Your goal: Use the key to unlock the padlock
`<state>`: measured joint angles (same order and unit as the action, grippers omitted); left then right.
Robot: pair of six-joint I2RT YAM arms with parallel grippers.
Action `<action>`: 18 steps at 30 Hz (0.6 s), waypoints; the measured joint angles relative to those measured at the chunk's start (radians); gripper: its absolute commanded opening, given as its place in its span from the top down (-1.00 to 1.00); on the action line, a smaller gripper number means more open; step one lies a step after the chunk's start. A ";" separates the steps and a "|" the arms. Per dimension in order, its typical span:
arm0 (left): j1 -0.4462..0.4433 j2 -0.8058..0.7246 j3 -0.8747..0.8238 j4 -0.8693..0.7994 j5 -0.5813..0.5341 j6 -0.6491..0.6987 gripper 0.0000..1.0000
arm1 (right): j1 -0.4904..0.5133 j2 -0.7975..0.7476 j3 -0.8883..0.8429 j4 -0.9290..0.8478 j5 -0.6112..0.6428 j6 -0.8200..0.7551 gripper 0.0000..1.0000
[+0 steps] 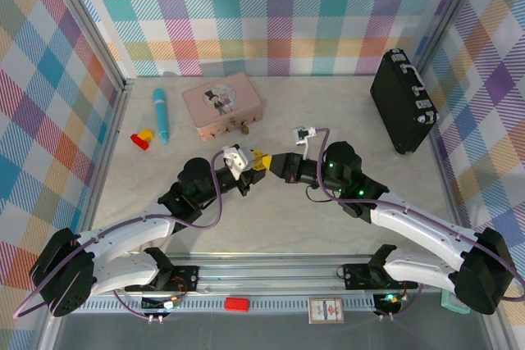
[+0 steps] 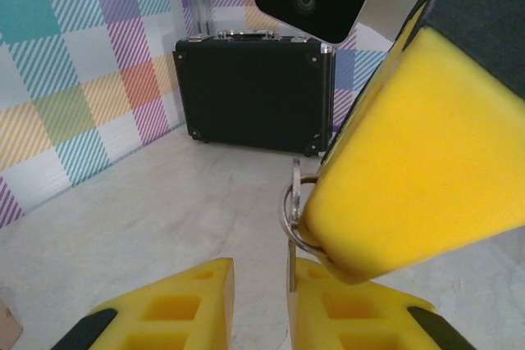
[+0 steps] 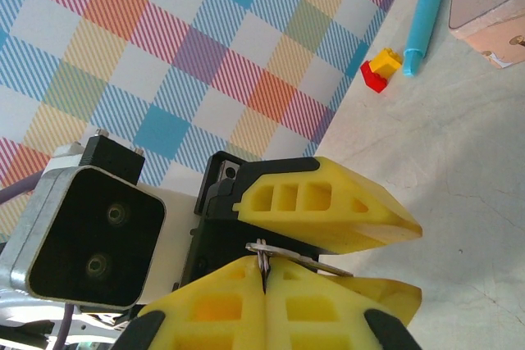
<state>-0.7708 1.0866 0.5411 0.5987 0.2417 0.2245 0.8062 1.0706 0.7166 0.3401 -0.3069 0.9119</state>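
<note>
Though half-hidden, key (image 2: 290, 261) in right claw (image 3: 264, 275)

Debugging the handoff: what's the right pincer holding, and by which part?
Right pincer pinches the key by its ring end; the blade hangs between the fingers of the open left pincer.

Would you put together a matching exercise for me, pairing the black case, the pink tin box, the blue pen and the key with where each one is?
Things:
1. black case
2. pink tin box
3. blue pen
4. key

Places:
A. lying just left of the tin
B. hanging by its ring from the right gripper
C. standing on edge at the far right
D. lying flat, in the middle at the back

Pairs: 1-C; 2-D; 3-A; 4-B
</note>
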 measured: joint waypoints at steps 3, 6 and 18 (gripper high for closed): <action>0.000 0.000 0.000 -0.001 0.003 0.000 0.52 | 0.000 0.000 0.000 0.000 0.000 0.000 1.00; 0.000 0.000 0.000 -0.001 0.003 -0.003 0.58 | 0.000 0.000 0.000 0.000 0.000 0.000 1.00; 0.000 0.000 0.000 -0.001 0.001 -0.003 0.58 | 0.000 0.000 -0.002 0.003 0.000 0.001 1.00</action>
<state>-0.7708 1.0866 0.5411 0.5980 0.2424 0.2214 0.8062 1.0706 0.7143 0.3435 -0.3069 0.9131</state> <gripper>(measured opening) 0.203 0.064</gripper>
